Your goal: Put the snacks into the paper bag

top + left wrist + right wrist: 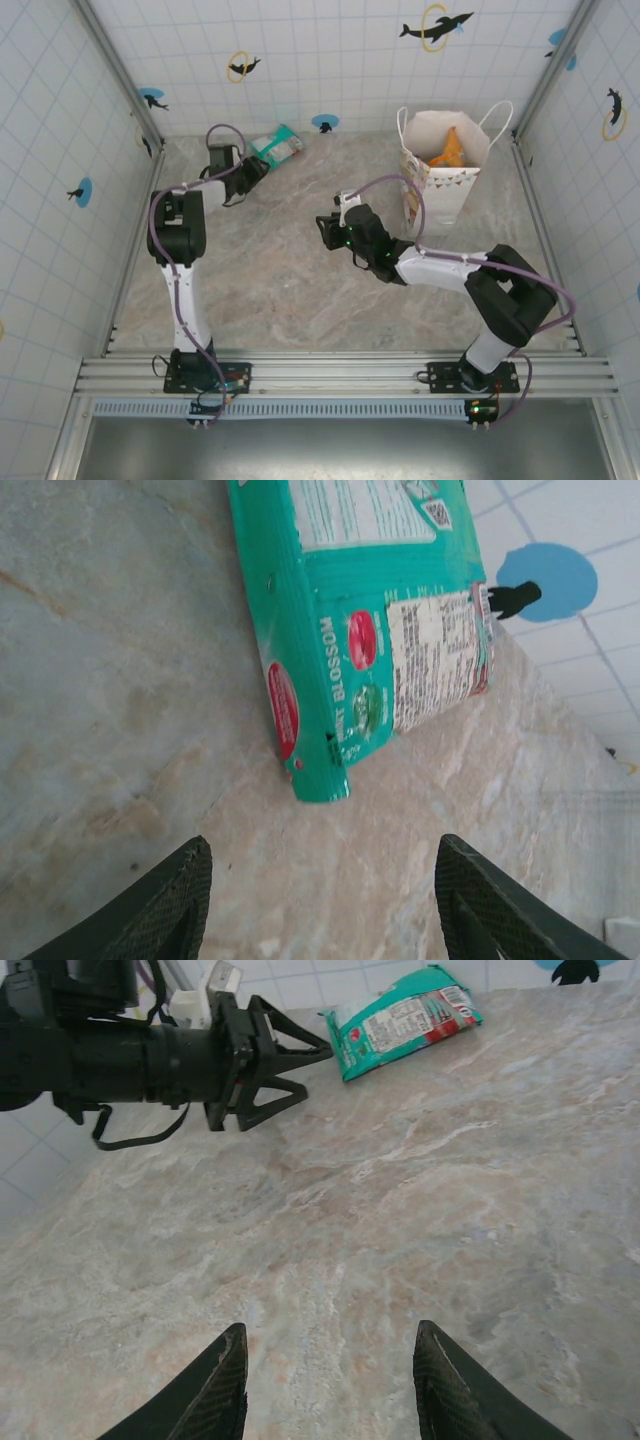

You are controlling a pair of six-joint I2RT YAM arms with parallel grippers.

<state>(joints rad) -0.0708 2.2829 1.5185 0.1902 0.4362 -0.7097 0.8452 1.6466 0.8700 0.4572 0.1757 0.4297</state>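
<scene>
Since the teal packet [277, 146] lies just far-right of the left gripper [248, 172], whose jaws gape wide and empty, long axis running on rightward, the open right gripper [328, 228] stands farther off.

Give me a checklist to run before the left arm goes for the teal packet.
1. The left end effector is open: ok.
2. The teal packet lies flat just ahead of it, untouched: ok.
3. The right end effector is open, empty, away from that packet: ok.
4. The paper bag stands upright, mouth open: ok.
5. Room left inside the bag: cannot tell.
</scene>
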